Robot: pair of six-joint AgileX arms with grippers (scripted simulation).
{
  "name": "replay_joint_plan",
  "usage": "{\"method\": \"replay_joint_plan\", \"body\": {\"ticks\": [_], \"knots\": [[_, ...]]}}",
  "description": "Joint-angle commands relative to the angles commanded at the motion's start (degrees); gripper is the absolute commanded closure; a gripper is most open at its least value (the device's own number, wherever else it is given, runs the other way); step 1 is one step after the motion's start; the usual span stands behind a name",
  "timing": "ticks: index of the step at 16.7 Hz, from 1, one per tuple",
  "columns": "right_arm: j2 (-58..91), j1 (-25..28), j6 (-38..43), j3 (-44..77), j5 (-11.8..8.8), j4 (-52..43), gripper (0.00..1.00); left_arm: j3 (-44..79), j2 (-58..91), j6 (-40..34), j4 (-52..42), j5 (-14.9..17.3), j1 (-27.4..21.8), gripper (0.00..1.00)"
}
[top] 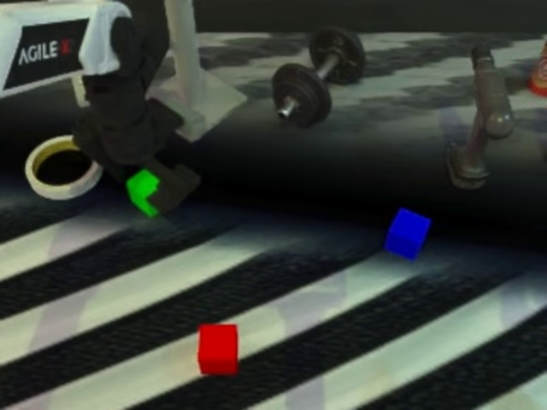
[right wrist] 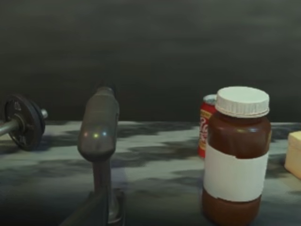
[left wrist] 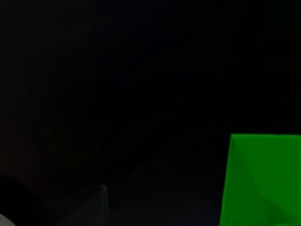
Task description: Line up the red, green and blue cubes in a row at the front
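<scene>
The small bright green cube (top: 143,191) is by the open left gripper (top: 154,192) at the table's left side. It seems light, rigid and smooth, so flat opposite faces are best taken. The red cube (top: 218,348) lies at the front, the blue cube (top: 407,233) right of middle. The right gripper is not seen.

The left arm reaches down at the table's back left, its gripper (top: 158,190) lowered to the surface with dark fingers (top: 178,186) still open at the green cube (top: 144,190). The right arm is out of the top view.
</scene>
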Motion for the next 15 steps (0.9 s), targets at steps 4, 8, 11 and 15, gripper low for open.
{"method": "replay_joint_plan", "body": {"ticks": [4,8,11,15], "knots": [[0.0,0.0,0.0,0.0,0.0,0.0,0.0,0.0,0.0,0.0,0.0,0.0,0.0,0.15],[0.0,0.0,0.0,0.0,0.0,0.0,0.0,0.0,0.0,0.0,0.0,0.0,0.0,0.45],[0.0,0.0,0.0,0.0,0.0,0.0,0.0,0.0,0.0,0.0,0.0,0.0,0.0,0.68],[0.0,0.0,0.0,0.0,0.0,0.0,0.0,0.0,0.0,0.0,0.0,0.0,0.0,0.98]]}}
